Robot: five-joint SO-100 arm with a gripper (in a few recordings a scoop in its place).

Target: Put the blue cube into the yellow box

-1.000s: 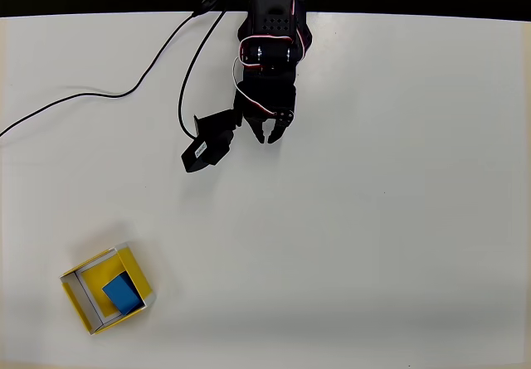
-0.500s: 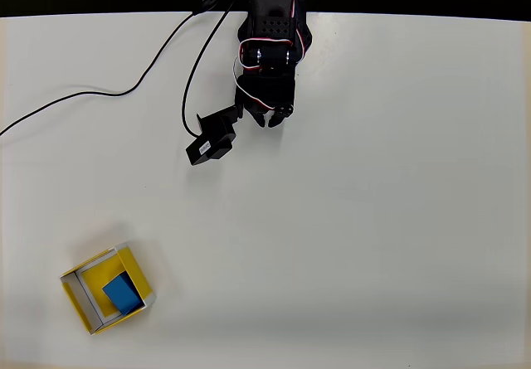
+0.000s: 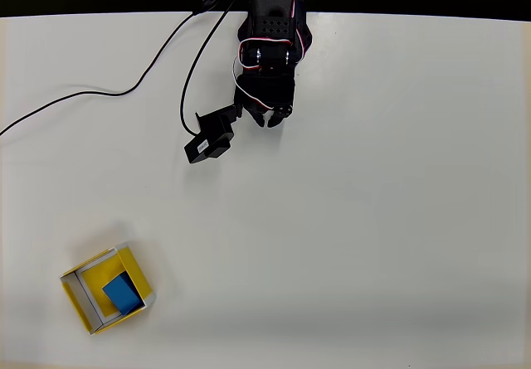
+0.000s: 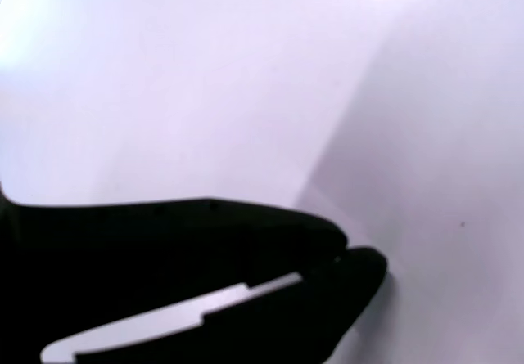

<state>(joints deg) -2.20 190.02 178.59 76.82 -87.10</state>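
Overhead view: the blue cube (image 3: 121,293) lies inside the yellow box (image 3: 133,268), on its floor and toward the box's right-hand wall, with bare yellow floor showing on the left side. The cube's long axis runs slantwise, roughly parallel to the box's tilted walls. Judged from this, the placing is already done and nothing is left to carry.

Taking the yellow box as the landmark, the gripper (image 3: 273,121) hangs well apart from it, far up and to the right in the picture, close under the arm's base at the table's (image 3: 398,220) far edge. From the gripper, the box and cube lie down and to the left. Its 2 fingers are drawn nearly together with nothing between them. A black cable (image 3: 99,95) trails across the table above the box, well clear of it.

Wrist view gives what the overhead cannot: the gripper (image 4: 340,258) up close, its dark fingertips meeting over bare white table (image 4: 205,86), empty. The overhead alone gives the cube seated in the box. Any coming move would probably be no more than the arm settling to rest.
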